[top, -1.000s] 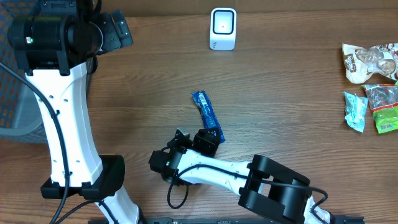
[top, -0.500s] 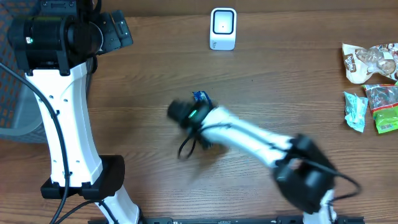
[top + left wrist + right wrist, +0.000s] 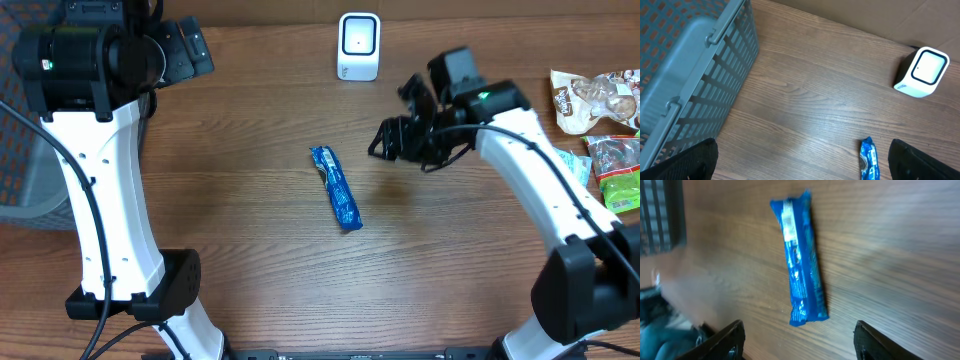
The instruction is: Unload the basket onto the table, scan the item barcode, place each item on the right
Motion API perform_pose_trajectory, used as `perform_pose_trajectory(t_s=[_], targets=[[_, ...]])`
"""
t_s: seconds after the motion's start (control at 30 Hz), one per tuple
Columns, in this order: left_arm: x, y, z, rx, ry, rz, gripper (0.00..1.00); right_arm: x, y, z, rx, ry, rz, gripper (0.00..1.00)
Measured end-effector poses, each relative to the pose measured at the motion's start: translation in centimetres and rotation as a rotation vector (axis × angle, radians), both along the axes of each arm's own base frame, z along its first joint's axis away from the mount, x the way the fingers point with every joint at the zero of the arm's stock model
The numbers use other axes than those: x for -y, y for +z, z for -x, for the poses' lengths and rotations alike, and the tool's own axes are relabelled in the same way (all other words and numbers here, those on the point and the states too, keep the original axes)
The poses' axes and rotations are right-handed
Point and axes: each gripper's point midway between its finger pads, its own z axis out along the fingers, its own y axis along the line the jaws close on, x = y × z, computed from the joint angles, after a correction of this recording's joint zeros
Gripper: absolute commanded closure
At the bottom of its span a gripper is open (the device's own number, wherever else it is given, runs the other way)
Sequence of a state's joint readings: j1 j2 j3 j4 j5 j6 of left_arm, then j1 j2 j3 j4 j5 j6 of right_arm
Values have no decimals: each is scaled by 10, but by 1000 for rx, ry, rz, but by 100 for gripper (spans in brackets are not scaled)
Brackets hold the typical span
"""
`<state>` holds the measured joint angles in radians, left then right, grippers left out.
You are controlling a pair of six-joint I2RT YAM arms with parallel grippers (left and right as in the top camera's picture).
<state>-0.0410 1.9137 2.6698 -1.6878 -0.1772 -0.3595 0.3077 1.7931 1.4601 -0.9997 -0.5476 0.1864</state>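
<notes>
The item, a blue snack packet (image 3: 335,188), lies flat on the wooden table near the middle, and a white barcode patch shows on it in the right wrist view (image 3: 800,260). At the back stands the white scanner (image 3: 358,45), its window facing up. My right gripper (image 3: 405,145) hovers to the right of the packet, open and holding nothing; its fingers (image 3: 725,340) are up and to the side of the packet's far end. Over the table's back left my left gripper (image 3: 195,45) is raised and wide open. It looks down on the packet (image 3: 869,160) and the scanner (image 3: 922,72).
A grey slatted basket (image 3: 690,75) stands at the table's left edge (image 3: 20,170). Several snack packs lie at the far right: a pale one (image 3: 590,100), a teal one (image 3: 570,178) and a green one (image 3: 620,175).
The right arm has swept from the table's front, by the packet's near end, up and to the right. The packet lies where it was. The left arm has not moved.
</notes>
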Motion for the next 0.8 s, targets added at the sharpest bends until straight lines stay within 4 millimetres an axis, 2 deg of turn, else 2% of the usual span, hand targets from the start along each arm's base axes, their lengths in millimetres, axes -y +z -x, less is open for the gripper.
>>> perform_pose_trajectory(t_s=[0.07,0.17,0.4,0.53,0.67,0.8], targets=[[0,0,0,0,0,0,0,-8,-18,8,-19,26,-27,32],[0,0,0,0,0,0,0,-18,-35,12,-18,35,-58,37],[0,0,0,0,0,0,0,-27,-57,-9,43,-18,-92,41],[0,0,0,0,0,0,0,-32,-85,-15,13,-24,-84,41],[0,0,0,0,0,0,0,-37,-115,-9,-41,-1,-75,41],[0,0,0,0,0,0,0,-48,-118,-6,-34,46,-106,43]])
